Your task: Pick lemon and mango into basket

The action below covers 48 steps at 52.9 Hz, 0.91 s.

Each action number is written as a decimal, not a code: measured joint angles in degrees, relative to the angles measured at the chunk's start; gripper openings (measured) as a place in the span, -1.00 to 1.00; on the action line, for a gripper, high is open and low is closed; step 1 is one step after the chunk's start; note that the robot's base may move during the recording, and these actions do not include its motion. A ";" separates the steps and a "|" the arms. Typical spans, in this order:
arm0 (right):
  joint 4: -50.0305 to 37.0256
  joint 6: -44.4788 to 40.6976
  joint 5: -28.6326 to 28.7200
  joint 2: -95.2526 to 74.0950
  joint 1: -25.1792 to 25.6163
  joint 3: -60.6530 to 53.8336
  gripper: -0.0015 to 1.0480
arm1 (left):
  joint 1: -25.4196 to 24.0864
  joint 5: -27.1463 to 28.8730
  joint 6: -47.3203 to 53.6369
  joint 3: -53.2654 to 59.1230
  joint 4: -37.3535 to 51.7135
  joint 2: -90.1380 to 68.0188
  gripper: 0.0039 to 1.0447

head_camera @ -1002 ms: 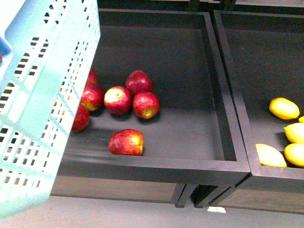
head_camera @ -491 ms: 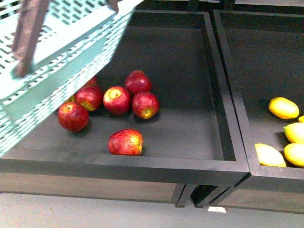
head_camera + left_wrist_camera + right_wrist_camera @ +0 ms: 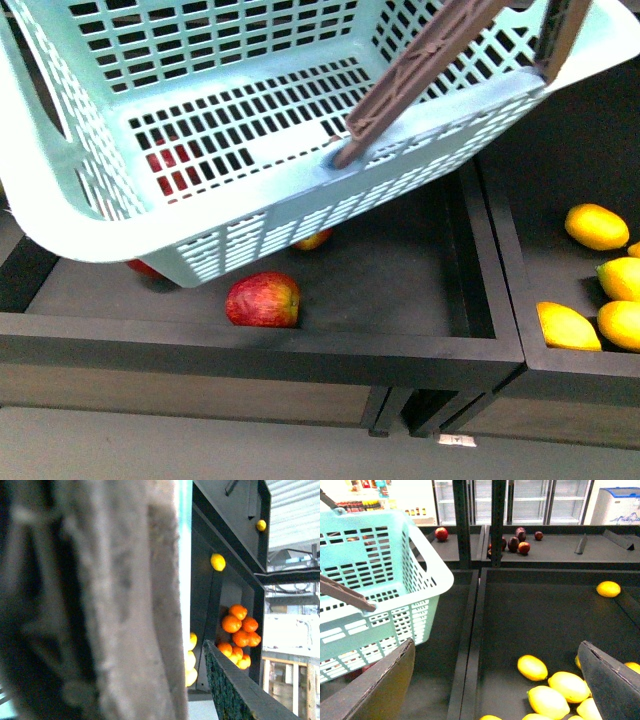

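1. Aqua plastic basket [image 3: 90, 215] hangs tilted over the apple bin [image 3: 300, 345] and appears empty; no lemon or mango is loaded yet.
2. Step in hand, in my judgement: approach to the first lemon pick.
3. The right pincer [image 3: 496, 647] gapes wide, holding nothing, poised above the lemon bin [image 3: 545, 620] and angled down into it.
4. The nearest lemon [image 3: 532, 667] lies just ahead, between its fingers; the basket sits off to its side, apart.
5. The left pincer cannot be judged: its view is blurred by something close.
6. Next move calls for a descent and a closing around one lemon, clear of its neighbours.
7. No mango made out.
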<state>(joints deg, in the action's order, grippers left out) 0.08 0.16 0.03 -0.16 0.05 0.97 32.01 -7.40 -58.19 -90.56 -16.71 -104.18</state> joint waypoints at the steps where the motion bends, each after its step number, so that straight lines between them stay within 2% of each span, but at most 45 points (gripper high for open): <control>1: 0.00 0.00 0.00 0.00 0.00 0.00 0.83 | 0.39 -0.15 0.00 -0.07 0.13 -0.09 -0.47; 10: 0.00 0.00 0.00 0.00 0.00 0.00 0.83 | 3.32 -2.08 0.72 -0.77 0.33 -0.20 -0.47; 23: 0.11 0.00 0.15 -0.09 0.02 0.04 0.83 | 3.21 -1.64 1.14 -0.81 0.33 -0.22 -0.47; 26: 5.16 0.74 3.93 -2.23 0.96 1.84 0.83 | 3.15 -1.51 1.20 -0.81 0.33 -0.22 -0.47; 28: 11.76 1.09 7.10 -6.45 2.64 4.46 0.83 | 3.06 -1.40 1.22 -0.81 0.33 -0.22 -0.47; 32: 15.87 1.62 10.69 -12.63 5.62 6.43 0.83 | 3.04 -1.20 1.29 -0.81 0.33 -0.22 -0.47; 40: 9.53 1.90 14.27 -23.37 13.35 7.87 0.83 | 3.02 -1.44 1.33 -0.81 0.33 -0.33 -0.47; 48: 0.00 0.83 12.33 -36.92 16.74 10.45 0.83 | 3.04 -1.68 1.44 -0.83 0.33 -0.33 -0.47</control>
<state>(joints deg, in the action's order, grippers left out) 0.08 0.99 12.36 -37.08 16.80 11.42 35.05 -9.08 -56.75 -91.39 -16.38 -104.51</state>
